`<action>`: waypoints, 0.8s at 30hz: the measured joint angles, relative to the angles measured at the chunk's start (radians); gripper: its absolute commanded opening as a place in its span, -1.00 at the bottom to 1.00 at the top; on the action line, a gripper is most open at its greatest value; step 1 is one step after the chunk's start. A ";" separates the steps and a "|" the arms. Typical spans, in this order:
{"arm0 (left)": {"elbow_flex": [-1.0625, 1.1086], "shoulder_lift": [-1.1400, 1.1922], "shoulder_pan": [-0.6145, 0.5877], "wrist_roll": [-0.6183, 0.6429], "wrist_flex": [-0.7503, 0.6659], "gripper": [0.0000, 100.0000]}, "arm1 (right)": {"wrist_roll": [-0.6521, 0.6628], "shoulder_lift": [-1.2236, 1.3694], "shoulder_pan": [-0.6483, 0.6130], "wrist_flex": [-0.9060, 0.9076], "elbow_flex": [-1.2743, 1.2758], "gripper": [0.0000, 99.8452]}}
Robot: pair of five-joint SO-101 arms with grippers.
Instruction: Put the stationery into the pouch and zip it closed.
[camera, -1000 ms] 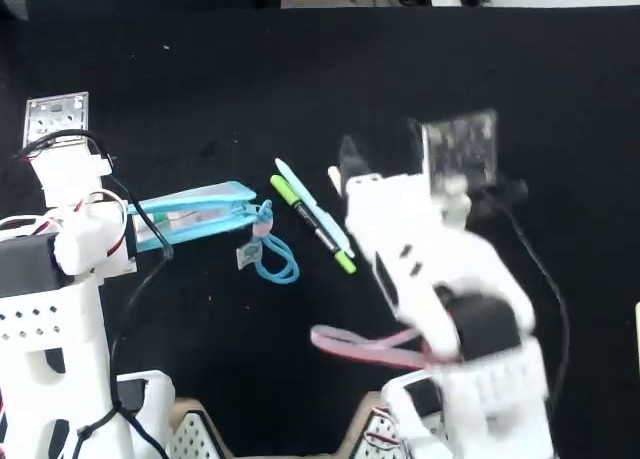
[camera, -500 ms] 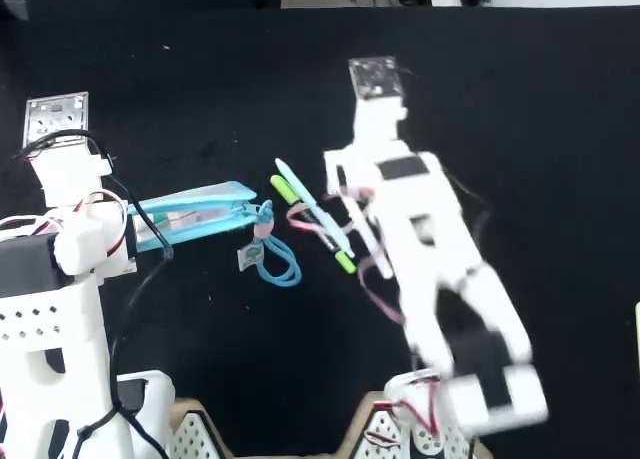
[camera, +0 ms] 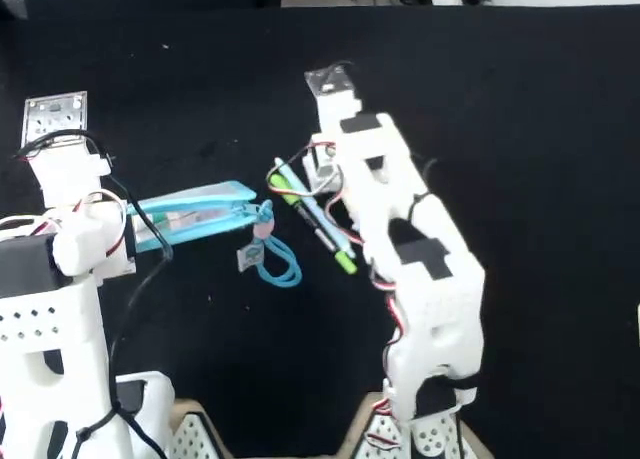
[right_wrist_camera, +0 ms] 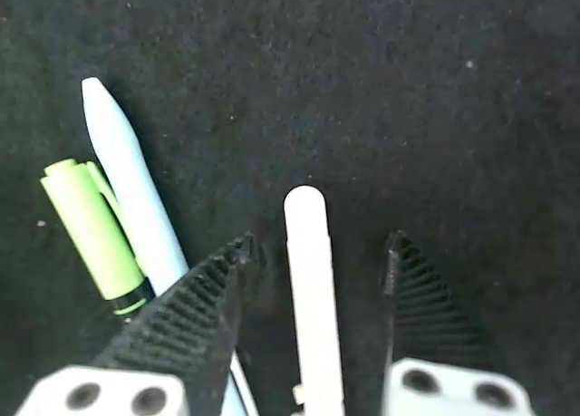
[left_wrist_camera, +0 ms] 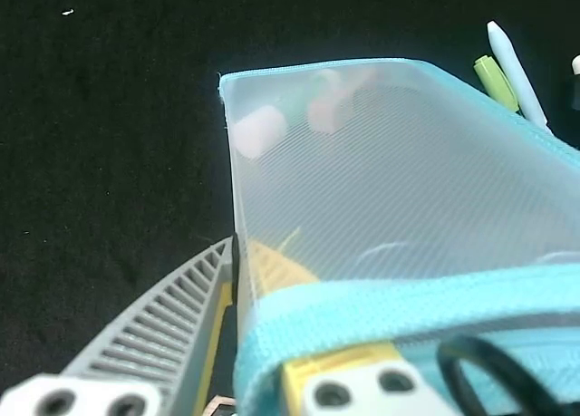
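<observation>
Gathering stationery is the step in hand, by judgement; zipping comes later.

- Pouch: teal, see-through, held up above the table in front of the left arm, its strap trailing toward the pens. A white and a pink item show through its wall in the left wrist view. Whether the zip is open cannot be told.
- Left gripper: clenched on the near end of the pouch, one ribbed finger on each side of the wall.
- Right gripper: released, jaws spread and lowered over the pens, one on each side of the white pen, not touching it.
- Blue pen: just beside the white pen, outside the jaws.
- Highlighter: green, touching the blue pen on its far side. All three lie between the pouch mouth and the right arm.

Next move, as a judgement: close squarely on the white pen alone. The jaw on the blue pen's side sits close to it and could catch or roll it. Then lift and carry the white pen to the pouch mouth, which the left gripper must hold steady.
</observation>
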 measured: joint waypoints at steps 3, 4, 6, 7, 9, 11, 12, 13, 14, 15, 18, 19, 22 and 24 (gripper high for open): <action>0.000 0.000 0.000 0.000 0.000 -0.94 | 0.106 0.028 0.006 -0.002 -0.009 -0.73; 0.000 0.000 0.000 0.000 0.000 -0.94 | 0.132 0.034 0.014 -0.002 -0.014 -0.85; 0.000 0.000 0.000 0.000 0.000 -0.94 | 0.157 0.037 0.034 -0.002 -0.021 -0.97; 0.000 0.000 0.000 0.000 0.000 -0.94 | 0.163 0.037 0.046 -0.003 -0.028 -0.94; 0.000 0.000 0.000 0.000 0.000 -0.94 | 0.166 0.037 0.069 -0.009 -0.029 -0.98; 0.000 0.000 0.000 0.000 0.000 -0.94 | 0.170 0.032 0.083 -0.006 -0.029 -0.98; 0.000 0.000 0.000 0.000 0.000 -0.94 | 0.170 0.021 0.087 0.014 -0.029 -0.98; 0.000 0.000 0.000 0.000 0.000 -0.94 | 0.172 0.005 0.097 0.043 -0.029 -0.98; 0.000 0.000 0.000 0.000 0.000 -0.94 | 0.173 -0.015 0.106 0.077 -0.029 -0.98; 0.000 0.000 0.000 0.000 0.000 -0.94 | 0.178 -0.043 0.123 0.107 -0.029 -0.98; 0.000 0.000 0.000 0.000 0.000 -0.94 | 0.210 -0.127 0.196 0.201 -0.029 -0.98; 0.000 0.000 0.000 0.000 0.000 -0.94 | 0.241 -0.149 0.222 0.226 -0.029 -0.98; 0.000 0.000 0.000 0.000 0.000 -0.94 | 0.359 -0.166 0.278 0.284 -0.029 -0.98; 0.000 0.000 0.000 0.000 0.000 -0.94 | 0.437 -0.160 0.293 0.321 -0.029 -0.97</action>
